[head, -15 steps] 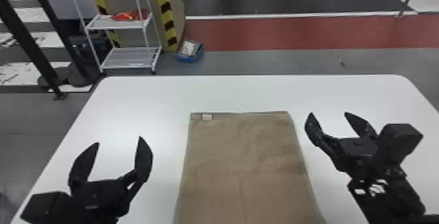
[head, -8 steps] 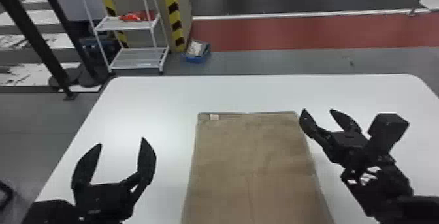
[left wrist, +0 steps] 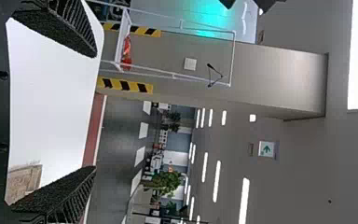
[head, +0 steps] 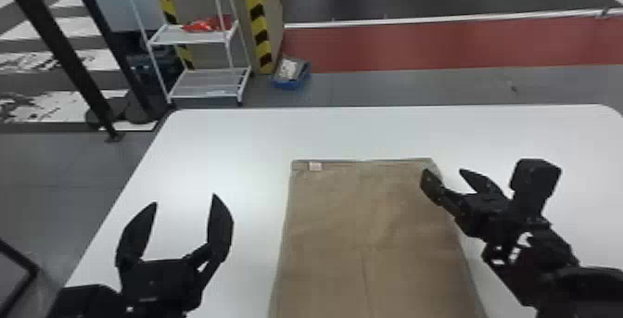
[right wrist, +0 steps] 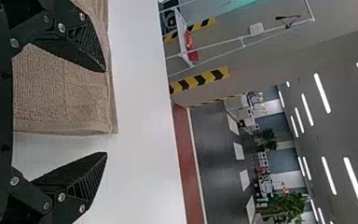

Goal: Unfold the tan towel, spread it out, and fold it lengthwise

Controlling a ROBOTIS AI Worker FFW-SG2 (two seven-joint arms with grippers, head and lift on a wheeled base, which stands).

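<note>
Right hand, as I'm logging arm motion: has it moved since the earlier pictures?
Yes: in the head view, the right hand has moved left relative to the tan towel, fingertip now overlapping it.

white table [head: 232, 145] | tan towel [head: 343, 215] | lying flat on tabletop

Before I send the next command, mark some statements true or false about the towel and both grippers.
1. The towel lies on the white table. True.
2. The left gripper and right gripper both stand open. True.
3. The left gripper is over the towel. False: it is to the towel's left.
4. A white tag is near the towel's far left corner. True.
5. The towel is a crumpled heap. False: it lies flat.
</note>
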